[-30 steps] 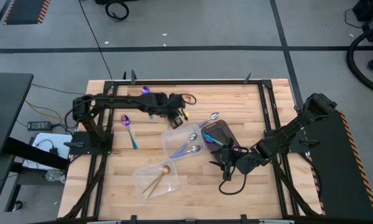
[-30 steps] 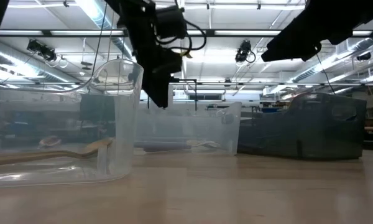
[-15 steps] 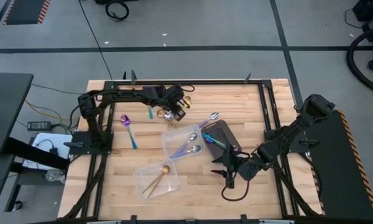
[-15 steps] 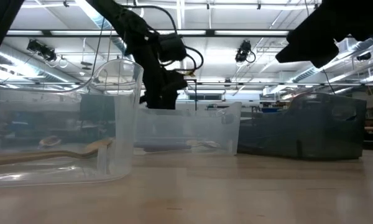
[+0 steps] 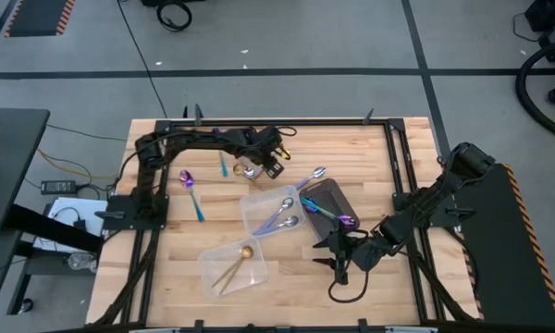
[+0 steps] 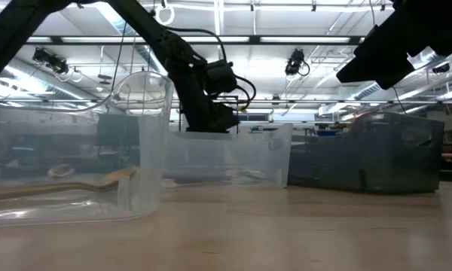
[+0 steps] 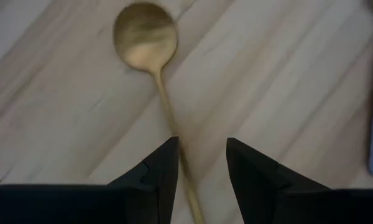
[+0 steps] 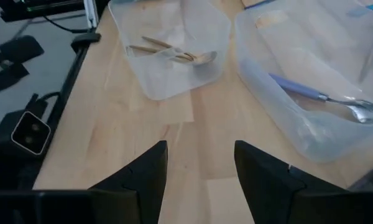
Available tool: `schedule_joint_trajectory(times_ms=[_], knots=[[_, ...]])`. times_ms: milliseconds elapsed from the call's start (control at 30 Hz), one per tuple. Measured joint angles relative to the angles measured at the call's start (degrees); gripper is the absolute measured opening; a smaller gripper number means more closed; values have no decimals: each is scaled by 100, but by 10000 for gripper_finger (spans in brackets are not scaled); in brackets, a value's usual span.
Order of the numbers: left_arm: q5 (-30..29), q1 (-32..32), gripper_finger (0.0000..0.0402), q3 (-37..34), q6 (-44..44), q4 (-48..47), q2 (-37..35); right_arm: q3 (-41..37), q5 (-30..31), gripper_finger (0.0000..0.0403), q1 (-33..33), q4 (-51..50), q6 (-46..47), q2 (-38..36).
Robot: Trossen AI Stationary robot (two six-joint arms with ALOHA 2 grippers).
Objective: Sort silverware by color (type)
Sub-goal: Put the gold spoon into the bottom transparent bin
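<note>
Hovering low over the far part of the tabletop (image 5: 370, 157), the left end effector (image 7: 201, 163) has fingers apart w/ a gold spoon (image 7: 150, 56) lying flat between them, handle running under the gap, not gripped. Right end effector (image 8: 199, 163) sits open & empty near the front, just beside the dark tray (image 5: 331, 201). Silver spoons (image 5: 284, 215) lie in the middle clear container (image 5: 257, 203); gold pieces (image 5: 236, 264) in the nearer container (image 5: 213, 264). Iridescent spoons (image 5: 191, 191) rest loose on the wood by the left arm; more on the tray.
</note>
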Motion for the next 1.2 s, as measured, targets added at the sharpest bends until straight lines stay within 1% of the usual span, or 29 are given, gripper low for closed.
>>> schedule_joint_trajectory(times_ms=[300,600,867,1033,1100,1200], knots=[[50,185,141,474,1,-270,493,7,-81,196,-2,62,-21,35],[160,304,141,486,-11,-406,498,4,-100,196,-2,90,-38,35],[217,260,141,503,27,-1275,479,4,-100,196,-2,102,-36,35],[378,252,141,505,92,-1478,470,4,-98,196,-2,104,-36,35],[379,252,137,507,145,-1565,470,4,-98,196,-2,102,-36,35],[375,254,112,505,151,-1608,470,4,-98,196,-2,104,-37,35]])
